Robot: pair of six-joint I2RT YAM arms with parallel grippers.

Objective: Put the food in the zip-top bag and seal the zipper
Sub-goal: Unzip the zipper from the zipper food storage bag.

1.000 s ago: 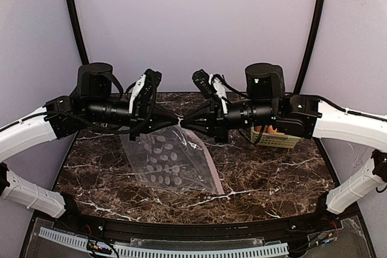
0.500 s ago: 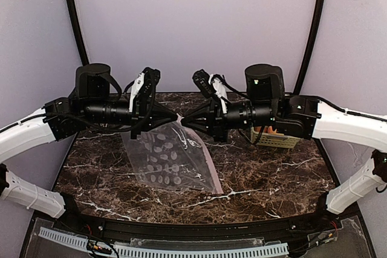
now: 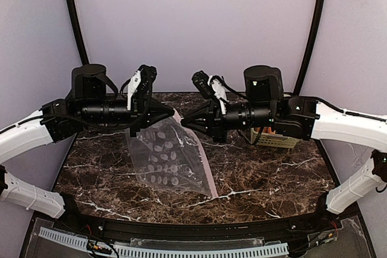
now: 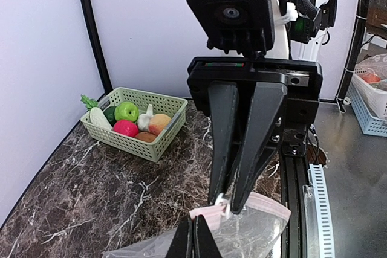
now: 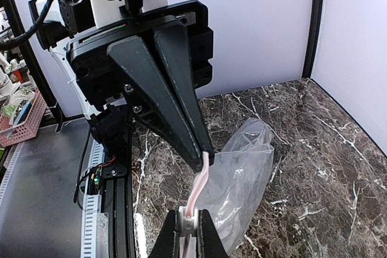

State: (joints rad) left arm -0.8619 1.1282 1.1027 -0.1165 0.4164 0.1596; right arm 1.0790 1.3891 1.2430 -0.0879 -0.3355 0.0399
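Observation:
The clear zip-top bag (image 3: pixel 166 155) hangs between my two grippers with its lower part on the table. Its pink zipper (image 3: pixel 205 170) runs down the right edge. My left gripper (image 3: pixel 173 115) is shut on the top end of the zipper strip (image 4: pixel 208 216). My right gripper (image 3: pixel 184 123) is shut on the white slider of the zipper (image 5: pixel 202 185), a short way from the left fingertips. The bag (image 5: pixel 242 173) holds no food. The food, including a green apple (image 4: pixel 127 111), a red apple (image 4: pixel 125 128) and a white radish (image 4: pixel 97 118), lies in the pale green basket (image 4: pixel 130 143).
The green basket (image 3: pixel 281 142) stands at the back right of the marble table, mostly hidden behind my right arm. A black rail with a white strip (image 3: pixel 157 249) runs along the near edge. Purple walls close the back and sides.
My left gripper has drawn back to the left with the zipper end, so the gap between the two grippers has widened. The bag's top has shifted left and risen slightly.

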